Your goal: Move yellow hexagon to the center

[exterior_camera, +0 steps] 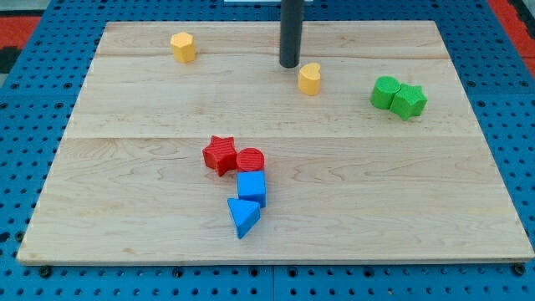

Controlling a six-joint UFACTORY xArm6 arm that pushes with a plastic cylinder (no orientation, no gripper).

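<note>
A yellow hexagon block (183,46) sits near the view's top left of the wooden board (125,209). My tip (289,65) rests on the board at the view's top centre, well to the right of the hexagon. A second yellow block (310,79), rounded, stands just right of and slightly below my tip, close to it but with a small gap.
A red star (220,155) touches a red round block (250,160) near the board's middle. A blue cube (252,188) and a blue triangle (243,216) sit right below them. Two green blocks, one (385,91) and the other (409,101), touch at the view's right.
</note>
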